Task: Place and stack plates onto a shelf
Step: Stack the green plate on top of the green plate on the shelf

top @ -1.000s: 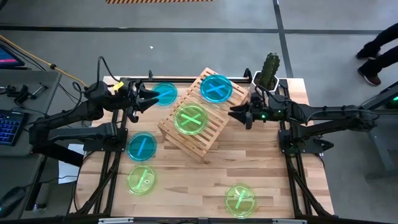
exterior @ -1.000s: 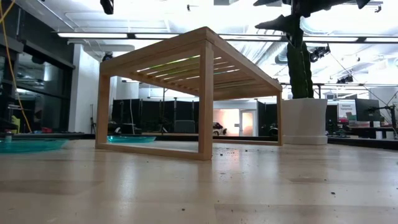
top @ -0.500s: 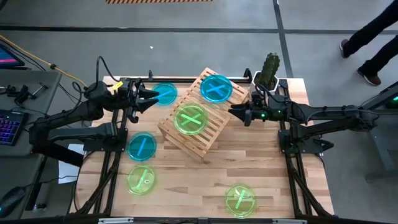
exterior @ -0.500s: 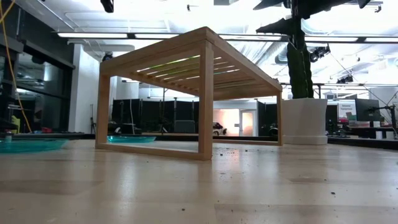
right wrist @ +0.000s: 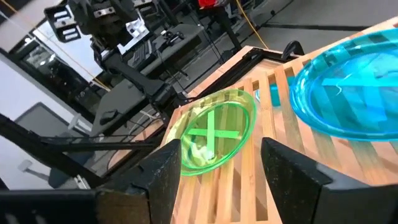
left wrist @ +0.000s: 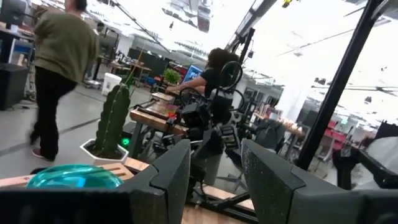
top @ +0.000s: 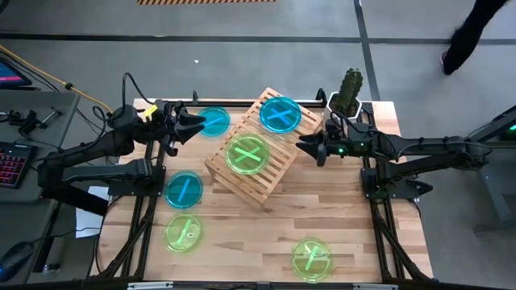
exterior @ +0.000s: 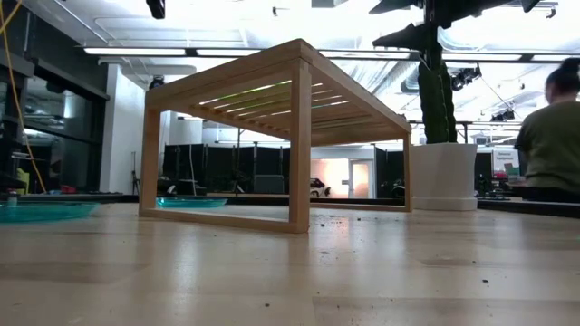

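Observation:
The shelf (top: pixel 250 149) is a light wooden slatted rack standing on its legs at the middle of the table, also in the low view (exterior: pixel 272 136). A teal plate (top: pixel 280 114) and a green plate (top: pixel 247 155) lie on its slats, both in the right wrist view (right wrist: pixel 348 93) (right wrist: pixel 217 130). On the table lie two teal plates (top: pixel 214 121) (top: pixel 184 189) and two green plates (top: pixel 184 234) (top: pixel 310 259). My left gripper (top: pixel 193 125) hovers open beside the far-left teal plate. My right gripper (top: pixel 306 147) hovers open at the shelf's right side, pointing toward it (right wrist: pixel 217 180).
A white pot with a cactus (top: pixel 348 93) stands at the table's far right corner, close behind my right arm. A person (exterior: pixel 553 136) moves in the room beyond the table's far side. Bare tabletop (top: pixel 258 234) shows between the near plates.
Both arms have kept still and no plate has moved. A person has walked past beyond the table's far right corner.

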Tool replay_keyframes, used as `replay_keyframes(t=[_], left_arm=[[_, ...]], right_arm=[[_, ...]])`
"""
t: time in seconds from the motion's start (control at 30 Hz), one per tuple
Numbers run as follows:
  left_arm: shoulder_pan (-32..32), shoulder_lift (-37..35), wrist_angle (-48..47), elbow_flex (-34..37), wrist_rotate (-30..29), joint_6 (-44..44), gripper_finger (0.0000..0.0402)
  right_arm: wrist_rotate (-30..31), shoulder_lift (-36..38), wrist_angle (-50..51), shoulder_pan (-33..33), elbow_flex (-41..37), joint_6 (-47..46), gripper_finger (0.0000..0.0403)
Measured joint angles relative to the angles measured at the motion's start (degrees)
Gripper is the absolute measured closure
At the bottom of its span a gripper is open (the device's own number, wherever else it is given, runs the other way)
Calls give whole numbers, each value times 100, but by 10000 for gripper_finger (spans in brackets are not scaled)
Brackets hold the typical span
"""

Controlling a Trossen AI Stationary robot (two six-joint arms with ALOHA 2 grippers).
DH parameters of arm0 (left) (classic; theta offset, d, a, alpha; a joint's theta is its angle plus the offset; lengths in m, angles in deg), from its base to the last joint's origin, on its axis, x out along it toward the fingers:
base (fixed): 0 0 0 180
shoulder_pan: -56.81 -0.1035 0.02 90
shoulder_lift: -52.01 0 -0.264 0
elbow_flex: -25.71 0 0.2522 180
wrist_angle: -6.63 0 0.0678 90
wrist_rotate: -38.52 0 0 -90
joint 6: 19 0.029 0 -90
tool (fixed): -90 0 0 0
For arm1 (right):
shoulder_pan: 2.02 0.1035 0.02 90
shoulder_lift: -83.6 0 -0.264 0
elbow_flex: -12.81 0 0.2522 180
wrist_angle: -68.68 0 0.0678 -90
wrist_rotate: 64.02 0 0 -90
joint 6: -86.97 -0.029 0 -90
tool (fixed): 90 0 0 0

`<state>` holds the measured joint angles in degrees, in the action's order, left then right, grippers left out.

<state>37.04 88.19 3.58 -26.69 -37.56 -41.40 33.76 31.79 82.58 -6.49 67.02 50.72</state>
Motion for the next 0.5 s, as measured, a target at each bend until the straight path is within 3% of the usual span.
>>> replay_keyframes(t=[0.2,0.4,0.5], left_arm=[[145,2,-8,0,0,-127,268],[691,2,-88,-9,-1,-61,268],[1190,89,-832,-297,-71,-23,268]], right_arm=[[-95,0,2,0,2,178,198],[-224,0,86,0,4,399,198],[-224,0,191,0,7,513,199]])
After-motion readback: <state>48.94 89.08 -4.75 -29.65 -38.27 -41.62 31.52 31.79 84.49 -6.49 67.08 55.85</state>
